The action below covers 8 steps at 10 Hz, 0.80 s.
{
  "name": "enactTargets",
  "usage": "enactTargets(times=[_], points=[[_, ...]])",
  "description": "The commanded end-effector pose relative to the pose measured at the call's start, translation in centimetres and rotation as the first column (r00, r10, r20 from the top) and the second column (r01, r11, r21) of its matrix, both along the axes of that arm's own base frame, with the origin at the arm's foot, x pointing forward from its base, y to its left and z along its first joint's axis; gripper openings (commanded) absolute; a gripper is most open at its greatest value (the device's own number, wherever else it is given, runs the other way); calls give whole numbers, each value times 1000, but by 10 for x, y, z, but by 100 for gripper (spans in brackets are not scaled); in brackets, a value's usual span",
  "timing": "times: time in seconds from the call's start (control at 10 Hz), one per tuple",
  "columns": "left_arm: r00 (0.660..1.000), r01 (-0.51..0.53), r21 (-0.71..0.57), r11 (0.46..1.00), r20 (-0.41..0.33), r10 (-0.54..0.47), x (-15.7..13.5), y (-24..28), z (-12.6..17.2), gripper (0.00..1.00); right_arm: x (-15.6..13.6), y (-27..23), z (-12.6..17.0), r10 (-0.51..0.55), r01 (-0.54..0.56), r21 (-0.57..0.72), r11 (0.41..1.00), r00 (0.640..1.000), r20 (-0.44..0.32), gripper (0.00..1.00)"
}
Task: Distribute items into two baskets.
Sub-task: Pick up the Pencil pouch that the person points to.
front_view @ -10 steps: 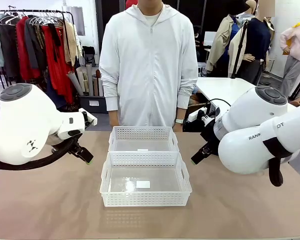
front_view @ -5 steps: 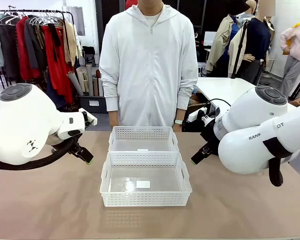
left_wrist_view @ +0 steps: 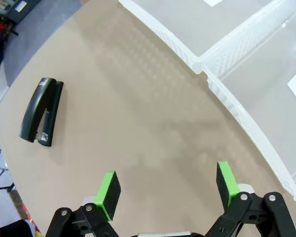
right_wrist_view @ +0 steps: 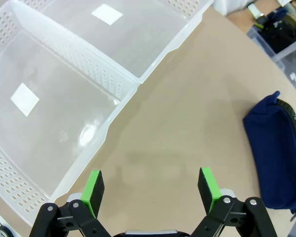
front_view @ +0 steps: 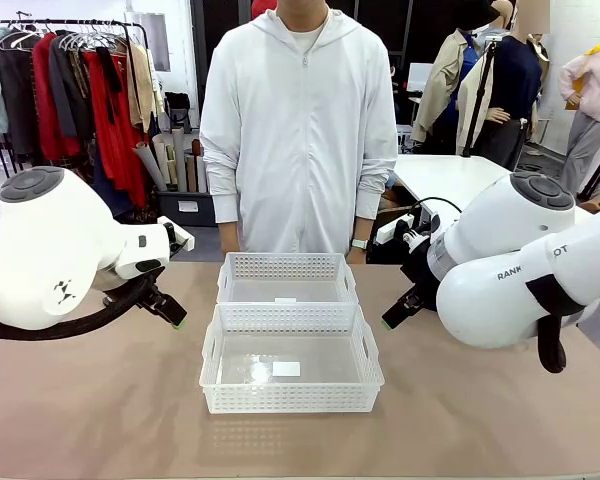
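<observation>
Two white lattice baskets stand end to end mid-table, the near basket [front_view: 290,398] touching the far basket [front_view: 285,266]; both look empty. A black stapler [left_wrist_view: 42,111] lies flat on the tan table in the left wrist view, well beyond my open left gripper [left_wrist_view: 167,190], with the baskets' walls [left_wrist_view: 163,37] off to its other side. A navy blue pouch [right_wrist_view: 276,148] lies on the table in the right wrist view, to the side of my open right gripper [right_wrist_view: 150,190]; the basket rim [right_wrist_view: 98,140] is opposite. In the front view the left gripper [front_view: 170,310] and the right gripper [front_view: 398,312] hover beside the baskets.
A person in a white zip jacket [front_view: 298,130] stands at the far table edge behind the baskets. The bulky white arms [front_view: 50,250] fill both sides of the front view. A clothes rack [front_view: 80,90] and another table [front_view: 450,175] are farther back.
</observation>
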<state>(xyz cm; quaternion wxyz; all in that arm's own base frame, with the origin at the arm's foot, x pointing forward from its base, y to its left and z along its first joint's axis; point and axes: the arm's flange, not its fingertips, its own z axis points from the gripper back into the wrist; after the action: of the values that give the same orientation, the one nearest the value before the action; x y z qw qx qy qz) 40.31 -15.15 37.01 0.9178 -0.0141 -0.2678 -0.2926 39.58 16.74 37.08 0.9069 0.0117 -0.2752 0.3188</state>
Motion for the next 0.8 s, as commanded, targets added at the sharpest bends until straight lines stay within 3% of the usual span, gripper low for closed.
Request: enactTargets(times=[0.0,0.2,0.5,0.7], points=[[999,-34,-5,999,-15,34,4,5,3,100,0,0,0,0,0,0,1000,1000,0,100],[996,-80,-19,997,-53,79,13,25,20,100,7,-9,16,0,0,35,999,1000,-2,100],[994,-90,-88,992,-67,84,27,44,39,100,22,-33,37,4,8,135,991,996,-89,100],[986,-134,-182,974,-127,112,40,72,58,100,39,-62,57,-2,37,210,977,987,-163,100]])
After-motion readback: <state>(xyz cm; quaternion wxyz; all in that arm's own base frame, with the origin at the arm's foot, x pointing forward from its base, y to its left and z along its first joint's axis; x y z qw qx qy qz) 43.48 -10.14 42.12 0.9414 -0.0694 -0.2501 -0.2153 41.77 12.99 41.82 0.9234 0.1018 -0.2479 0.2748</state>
